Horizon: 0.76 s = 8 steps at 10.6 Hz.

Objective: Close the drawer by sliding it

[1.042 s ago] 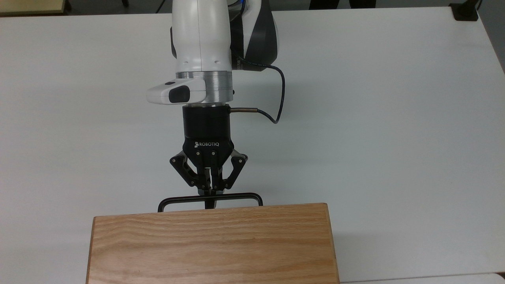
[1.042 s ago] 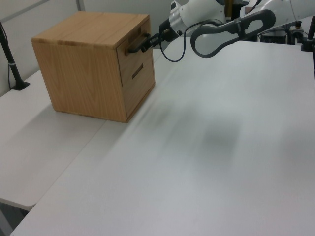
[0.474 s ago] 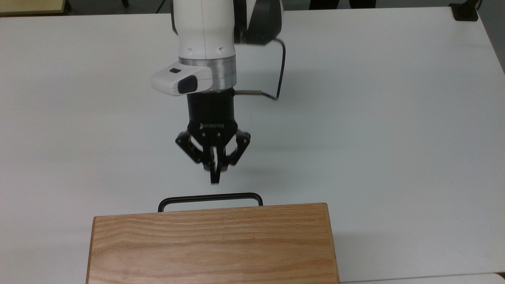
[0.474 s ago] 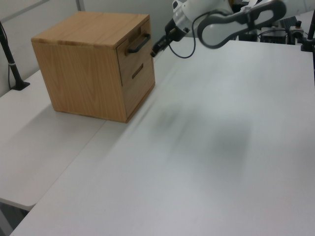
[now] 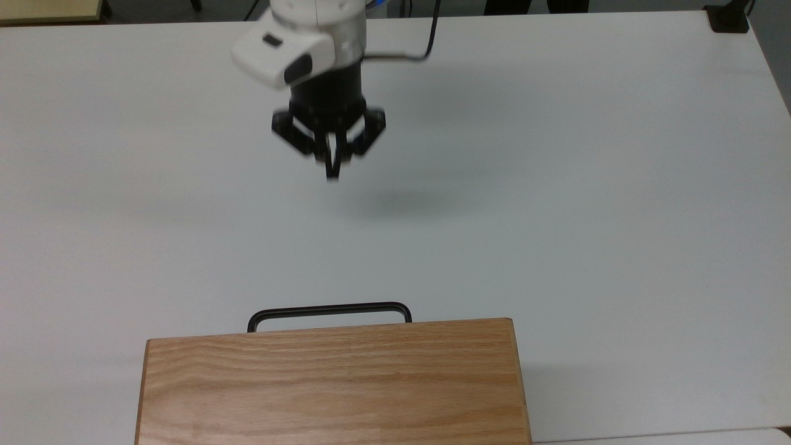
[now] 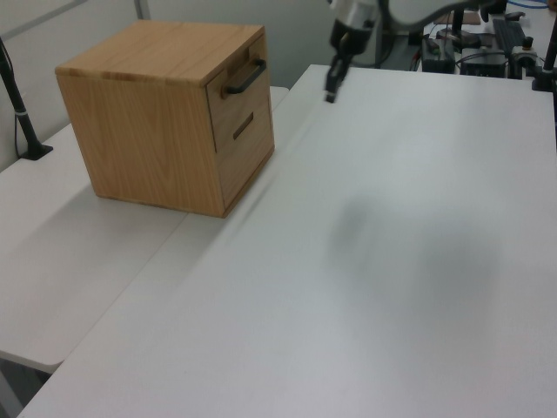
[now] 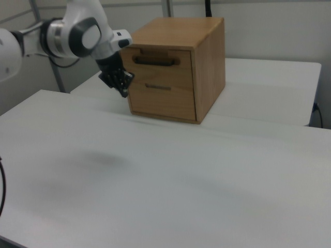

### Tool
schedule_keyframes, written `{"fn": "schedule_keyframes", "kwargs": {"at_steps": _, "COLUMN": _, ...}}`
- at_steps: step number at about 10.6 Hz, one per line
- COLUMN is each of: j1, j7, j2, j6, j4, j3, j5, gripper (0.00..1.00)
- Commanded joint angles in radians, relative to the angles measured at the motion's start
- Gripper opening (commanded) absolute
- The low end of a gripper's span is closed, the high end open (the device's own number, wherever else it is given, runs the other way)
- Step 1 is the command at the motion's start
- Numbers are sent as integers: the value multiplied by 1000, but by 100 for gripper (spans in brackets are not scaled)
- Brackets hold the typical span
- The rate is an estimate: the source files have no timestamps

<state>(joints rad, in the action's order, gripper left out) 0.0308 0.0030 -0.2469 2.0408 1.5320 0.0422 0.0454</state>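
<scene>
Since a second ago the gripper (image 5: pixel 332 171) has pulled far back from the black handle, up toward 12 o'clock in the top view. Now it hangs above the white tabletop (image 5: pixel 587 185), well apart from the wood. Its two fingers are pressed together into one thin point, and they hold nothing.

The drawer (image 7: pixel 163 63) is the top one in the wooden cabinet (image 6: pixel 152 122). It has a light wood front, and the thin black bar handle runs across it. In the right view the drawer front sits flat with the cabinet face, so the drawer is pushed all the way in. What is inside cannot be seen. A second drawer front (image 7: pixel 161 98) sits just under it, with a small dark slot in the middle.

In the top view the cabinet sits at 6 o'clock on the tabletop, and the handle sticks out from its front edge toward 12 o'clock. In the left view the cabinet is at about 10 o'clock and the gripper (image 6: pixel 332 90) is at about 12 o'clock.
</scene>
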Motion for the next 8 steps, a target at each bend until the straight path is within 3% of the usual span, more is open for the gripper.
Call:
{"fn": "schedule_keyframes", "kwargs": {"at_steps": 1, "j1": 3, "j7": -24, "j2": 190, "j6": -313, "j4": 68, "j3": -5, "j5": 8, "gripper": 0}}
{"fn": "schedule_keyframes", "kwargs": {"at_steps": 4, "j1": 3, "j7": -14, "j2": 322, "j6": -369, "j4": 163, "j3": -5, "j5": 7, "gripper": 8}}
{"fn": "schedule_keyframes", "kwargs": {"at_steps": 6, "j1": -2, "j7": -11, "j2": 350, "j6": -418, "j4": 157, "j3": -10, "j5": -2, "gripper": 27}}
{"fn": "schedule_keyframes", "kwargs": {"at_steps": 7, "j1": -5, "j7": -11, "j2": 359, "j6": -438, "j4": 158, "j3": -13, "j5": -6, "gripper": 40}}
{"fn": "schedule_keyframes", "kwargs": {"at_steps": 8, "j1": -3, "j7": -12, "j2": 354, "j6": -444, "j4": 158, "j3": -13, "j5": -6, "gripper": 67}}
